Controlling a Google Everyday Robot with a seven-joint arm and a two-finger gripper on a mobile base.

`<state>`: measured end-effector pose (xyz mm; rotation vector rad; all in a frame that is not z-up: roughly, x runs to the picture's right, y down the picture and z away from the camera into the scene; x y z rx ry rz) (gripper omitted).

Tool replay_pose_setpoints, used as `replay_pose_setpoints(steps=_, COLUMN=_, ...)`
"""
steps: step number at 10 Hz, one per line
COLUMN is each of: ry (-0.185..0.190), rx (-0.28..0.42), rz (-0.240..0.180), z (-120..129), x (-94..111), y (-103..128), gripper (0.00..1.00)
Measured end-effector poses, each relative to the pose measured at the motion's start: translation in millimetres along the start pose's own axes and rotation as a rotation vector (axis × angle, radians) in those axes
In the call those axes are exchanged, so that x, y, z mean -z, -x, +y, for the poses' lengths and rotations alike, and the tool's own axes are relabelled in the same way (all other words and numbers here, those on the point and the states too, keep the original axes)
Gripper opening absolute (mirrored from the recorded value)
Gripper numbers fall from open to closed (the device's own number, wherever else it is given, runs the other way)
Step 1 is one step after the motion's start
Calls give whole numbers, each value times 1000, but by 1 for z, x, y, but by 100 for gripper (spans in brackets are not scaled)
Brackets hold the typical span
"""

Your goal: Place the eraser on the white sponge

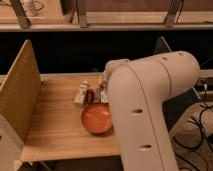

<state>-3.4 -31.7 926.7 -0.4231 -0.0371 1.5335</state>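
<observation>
On the wooden table (pixel 55 125) a cream-white bottle stands near the back middle. Right beside it is a small dark, reddish object (pixel 90 96) that looks like the eraser; its shape is hard to make out. My gripper (pixel 103 90) is just right of that object, at the end of the big white arm (pixel 150 105), and the arm hides most of it. Whether the gripper touches the eraser does not show.
An orange bowl (pixel 97 119) sits in front of the two small objects, close to the arm. A tall cork-coloured panel (pixel 19 97) walls the table's left side. Cables (pixel 200 125) lie on the floor at the right.
</observation>
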Motion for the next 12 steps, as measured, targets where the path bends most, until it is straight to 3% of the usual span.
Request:
replay_pose_setpoints(steps=2, ry=0, rx=0, rz=0, z=0, x=0, y=0, gripper=24)
replay_pose_setpoints(steps=3, ry=0, rx=0, rz=1, z=0, x=0, y=0, gripper=26)
replay_pose_setpoints(steps=8, ry=-1, rx=0, rz=4, z=-1, x=-1, y=-2, gripper=75)
replay_pose_setpoints(steps=12, ry=-3, rx=-1, rz=11, z=-2, x=-3, y=-5, gripper=80)
